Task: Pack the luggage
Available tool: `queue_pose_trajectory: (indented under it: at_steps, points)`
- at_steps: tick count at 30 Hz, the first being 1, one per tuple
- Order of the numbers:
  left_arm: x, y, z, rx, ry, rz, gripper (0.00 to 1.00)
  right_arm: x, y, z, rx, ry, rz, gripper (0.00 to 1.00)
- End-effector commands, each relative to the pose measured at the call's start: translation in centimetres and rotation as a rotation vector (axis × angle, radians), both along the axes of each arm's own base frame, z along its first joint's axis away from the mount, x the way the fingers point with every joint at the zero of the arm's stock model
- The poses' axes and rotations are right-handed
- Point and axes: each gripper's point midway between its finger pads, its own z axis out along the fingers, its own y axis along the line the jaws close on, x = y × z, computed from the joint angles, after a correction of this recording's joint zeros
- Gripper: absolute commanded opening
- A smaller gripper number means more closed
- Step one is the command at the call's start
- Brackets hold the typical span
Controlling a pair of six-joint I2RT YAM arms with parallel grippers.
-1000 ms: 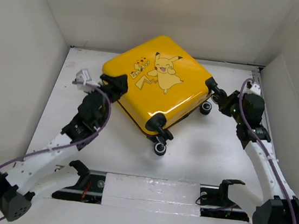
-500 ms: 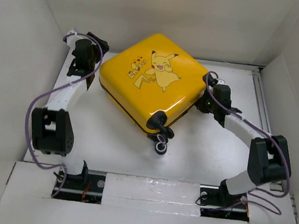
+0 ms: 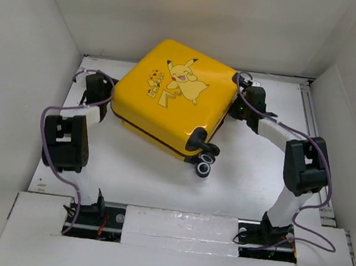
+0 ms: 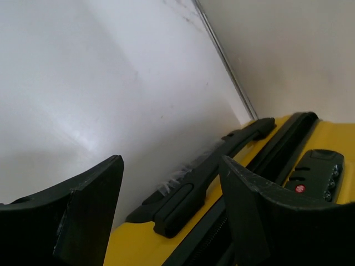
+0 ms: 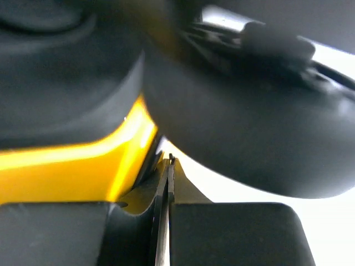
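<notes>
Luggage [image 3: 168, 106] closed, lying flat, frame centre. Left gripper [image 3: 105, 95] at its left edge, fingers spread, grasping nothing. Right gripper [image 3: 237, 107] at its right corner, fingers clenched together.

White table [image 3: 244, 173], walls on three sides. Closed yellow suitcase [image 3: 169, 103] lies on it toward the back, print up, turned diagonally, wheels [image 3: 205, 165] at its near-right end.

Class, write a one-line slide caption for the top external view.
Left gripper and right gripper flank the closed yellow luggage.
</notes>
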Motion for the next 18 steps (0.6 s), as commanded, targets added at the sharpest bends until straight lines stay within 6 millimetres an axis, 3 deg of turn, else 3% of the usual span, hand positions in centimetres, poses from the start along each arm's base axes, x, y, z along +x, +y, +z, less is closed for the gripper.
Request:
queue_pose_trajectory:
  at_steps: [1, 2, 3, 6, 7, 9, 10, 11, 12, 13, 14, 15, 16, 17, 18]
  points:
    - [-4.5, -7.6, 0.3, -0.058, -0.050, -0.212, 0.65, 1.3, 7.9, 5.2, 0.163, -0.137, 0.217, 0.03]
    - [-5.4, -8.1, -0.3, -0.068, -0.050, -0.218, 0.65, 1.7, 8.1, 5.4, 0.165, -0.142, 0.217, 0.03]
    - [-7.3, -8.7, -2.5, -0.075, -0.010, -0.235, 0.65, 1.8, 9.3, 6.4, 0.187, -0.158, 0.260, 0.05]
    - [-9.6, -11.0, -2.5, -0.090, -0.027, -0.288, 0.63, 2.2, 10.5, 6.0, 0.196, -0.131, 0.329, 0.09]
    - [-11.3, -12.2, -2.6, -0.084, -0.027, -0.315, 0.63, 3.1, 11.2, 7.7, 0.202, -0.159, 0.352, 0.09]
    - [-12.8, -13.1, -2.5, -0.054, -0.029, -0.341, 0.63, 3.5, 11.6, 6.6, 0.182, -0.109, 0.382, 0.12]
    - [-14.1, -13.1, -3.4, -0.045, -0.006, -0.338, 0.63, 4.2, 12.5, 8.6, 0.197, -0.138, 0.423, 0.12]
    - [-15.1, -13.9, -2.4, -0.046, -0.030, -0.364, 0.63, 4.6, 13.0, 7.3, 0.193, -0.102, 0.444, 0.13]
    - [-16.3, -13.7, -3.3, -0.036, -0.016, -0.357, 0.62, 4.8, 14.1, 9.1, 0.196, -0.107, 0.493, 0.13]
    - [-16.5, -14.1, -2.3, -0.034, -0.041, -0.366, 0.62, 4.0, 14.6, 6.7, 0.186, -0.039, 0.515, 0.13]
    - [-17.9, -14.5, -2.3, -0.031, -0.053, -0.381, 0.62, 5.3, 15.0, 9.3, 0.186, -0.092, 0.523, 0.13]
    - [-18.8, -14.6, -2.5, -0.047, -0.046, -0.382, 0.62, 5.6, 16.0, 7.7, 0.182, -0.055, 0.534, 0.14]
    - [-19.3, -14.3, -2.4, -0.053, -0.055, -0.368, 0.62, 5.6, 16.1, 7.4, 0.174, -0.023, 0.545, 0.14]
    - [-20.5, -14.2, -3.5, -0.051, -0.033, -0.377, 0.62, 6.3, 17.2, 10.1, 0.171, -0.085, 0.569, 0.14]
    - [-21.0, -14.1, -2.5, -0.070, -0.072, -0.372, 0.61, 6.6, 17.5, 10.4, 0.176, -0.083, 0.578, 0.16]
